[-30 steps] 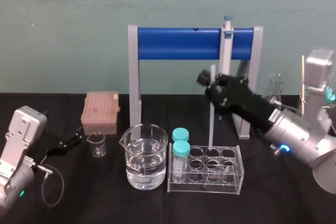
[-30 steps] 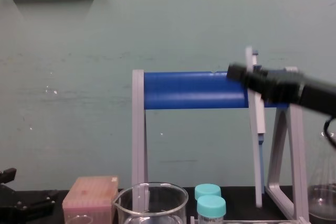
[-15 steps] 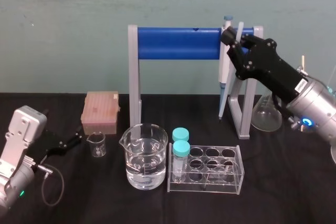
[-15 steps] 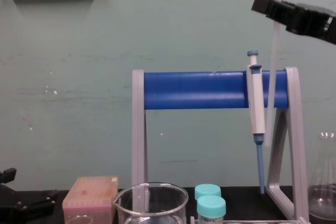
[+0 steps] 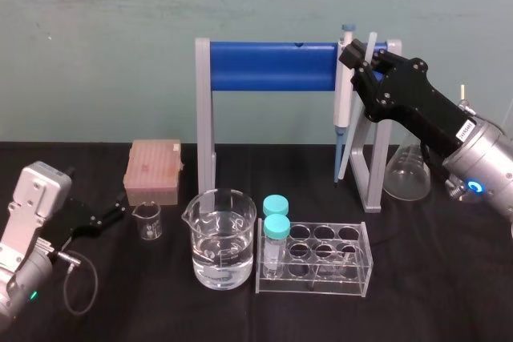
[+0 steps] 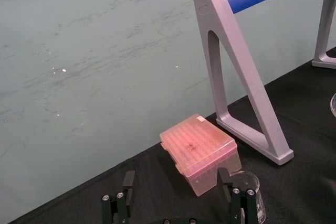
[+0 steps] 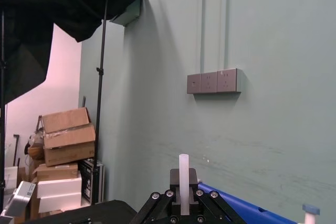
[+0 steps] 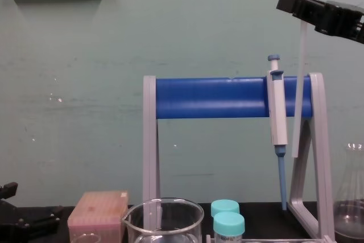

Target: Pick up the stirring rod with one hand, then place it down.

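- Right gripper point(image 5: 362, 60), high beside the right end of the blue-barred stand point(image 5: 272, 67), pinching the stirring rod point(image 5: 349, 150) near its upper end.
- Rod hanging clear of the table, long axis nearly upright, top tipped slightly right, lower end pointing down near the blue tip of the pipette point(image 5: 342, 102).
- Left gripper point(image 5: 112, 214) low at the left beside the pink box point(image 5: 154, 171), fingers spread apart.

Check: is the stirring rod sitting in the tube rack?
No, the right pincer holds the stirring rod aloft beside the pipette, clear of the tube rack.
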